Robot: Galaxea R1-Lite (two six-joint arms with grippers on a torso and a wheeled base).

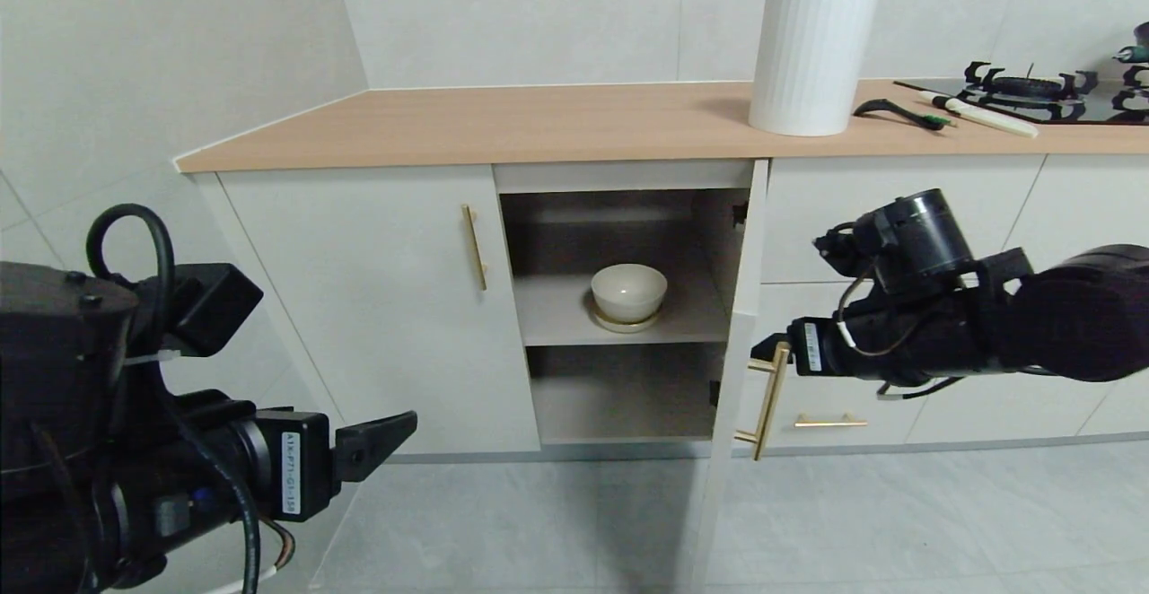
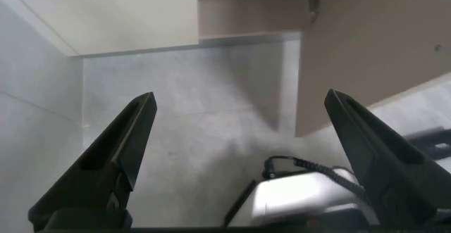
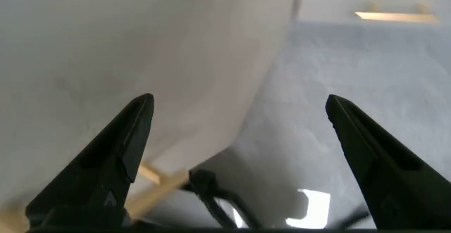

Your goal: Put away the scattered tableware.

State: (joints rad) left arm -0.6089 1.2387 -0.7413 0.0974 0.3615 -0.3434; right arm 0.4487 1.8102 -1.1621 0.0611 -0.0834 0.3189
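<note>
Bowl [image 1: 628, 292] sits centred on shelf [image 1: 556, 318], cabinet door [image 1: 732, 379] wide open.

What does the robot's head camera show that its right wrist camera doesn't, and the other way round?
Head view alone: the wooden counter with a white ribbed container on it, and a bowl sitting on a plate on a cabinet shelf. Right wrist view alone: a close look between the fingers of the right gripper, spread wide with nothing held. Both: the open cabinet door, its gold handle, the grey floor and a gold drawer handle.
</note>
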